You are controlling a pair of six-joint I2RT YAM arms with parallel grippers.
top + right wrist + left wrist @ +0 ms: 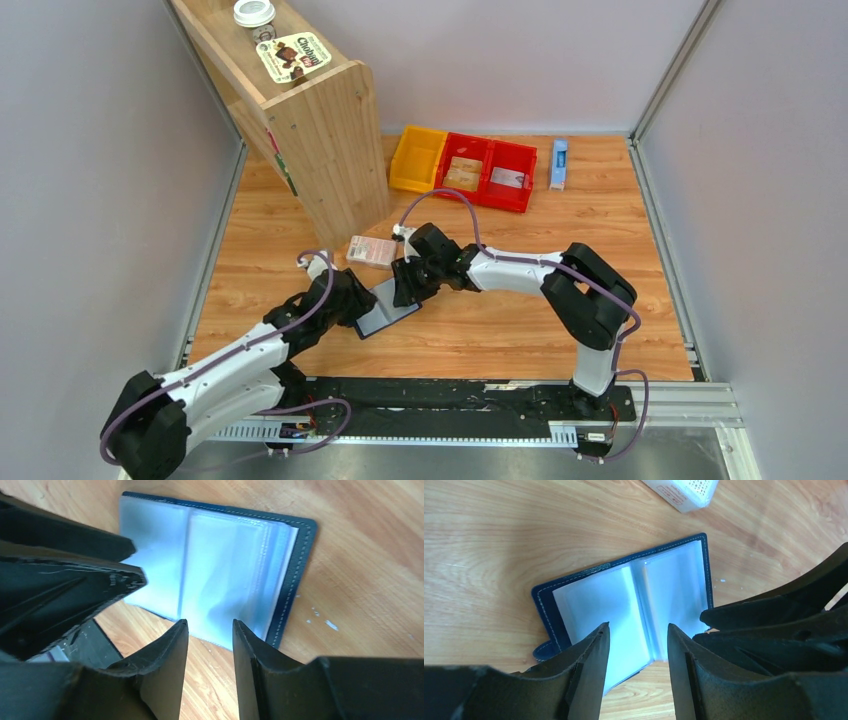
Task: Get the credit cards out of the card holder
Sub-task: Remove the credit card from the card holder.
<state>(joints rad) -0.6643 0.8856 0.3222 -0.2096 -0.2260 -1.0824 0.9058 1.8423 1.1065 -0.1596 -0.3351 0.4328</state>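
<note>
Navy holder (634,595) is lying open on wood table (499,540); left gripper (638,626) and right gripper (210,623) are hovering over its opposite edges, jaws released, grasping nothing.

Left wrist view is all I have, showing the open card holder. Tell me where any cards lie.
Observer: A tan card lies in the left red bin, far beyond the arms.
Operator: Report the other red bin.
Observer: The right red bin holds a grey card.
Operator: Now give me the right gripper from its own camera.
Observer: The right gripper stands open just above the card holder and its clear sleeves.
</note>
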